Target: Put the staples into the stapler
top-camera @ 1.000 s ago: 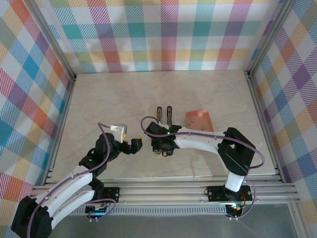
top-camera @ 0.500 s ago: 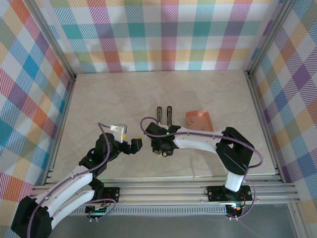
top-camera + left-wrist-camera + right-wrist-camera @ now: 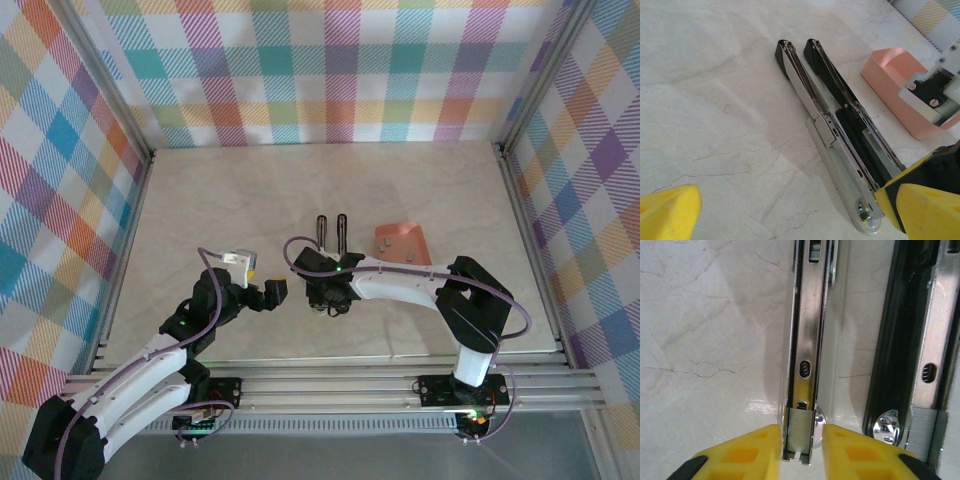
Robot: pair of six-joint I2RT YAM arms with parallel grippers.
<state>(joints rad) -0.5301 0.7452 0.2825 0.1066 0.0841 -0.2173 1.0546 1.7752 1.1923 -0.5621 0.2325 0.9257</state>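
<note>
Two staplers (image 3: pixel 331 233), one silver and one black, lie on the table side by side. In the left wrist view the silver magazine rail (image 3: pixel 830 137) runs next to the black stapler (image 3: pixel 852 112). My right gripper (image 3: pixel 799 452) is low over the near end of the magazine channel (image 3: pixel 807 340). Its yellow fingers (image 3: pixel 740 455) stand either side of the rail, slightly apart. A grey strip of staples (image 3: pixel 799 426) sits inside the channel's near end. My left gripper (image 3: pixel 795 215) hangs open left of the staplers with nothing between its fingers.
A pink tray (image 3: pixel 402 243) sits just right of the staplers, close to the right arm (image 3: pixel 420 285). Bare marble table (image 3: pixel 230 200) stretches to the left and far side. Plaid walls enclose the workspace.
</note>
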